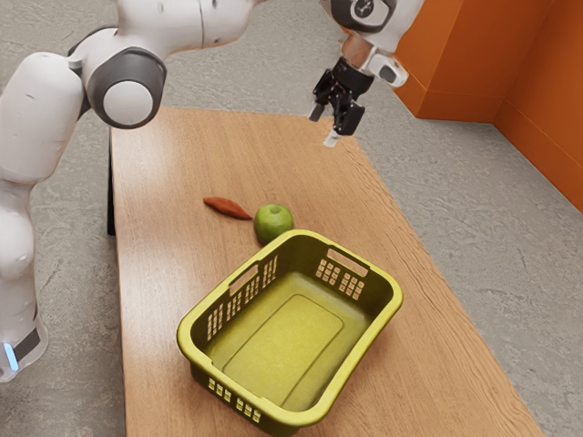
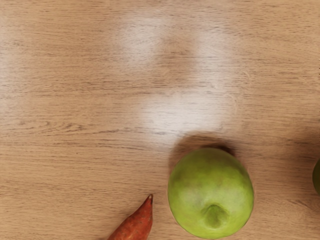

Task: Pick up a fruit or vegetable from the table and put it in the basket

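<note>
Going from the exterior view's left to its right, we see our white arm [image 1: 41,118] come in and reach across the wooden table [image 1: 159,182]. Next is the reddish-orange tapered root [image 1: 226,208], lying on the bare wood with 1 pointed end toward the green apple [image 1: 274,221]. The wrist view shows a narrow gap between that tip and the apple.

The apple also sits on the table, just outside the yellow-green basket [image 1: 391,296], near its rim; we cannot tell whether apple and basket touch. The basket stands upright, its open top facing up and its floor bare, so the 2 pieces of produce are outside it.

Farther toward the exterior view's right, our black gripper [image 1: 323,127] hangs raised, well apart from the apple, root and basket. Its 2 fingers stand wide apart with nothing held between them. Beyond it, at the exterior view's right, is an orange wall [image 1: 547,109].
</note>
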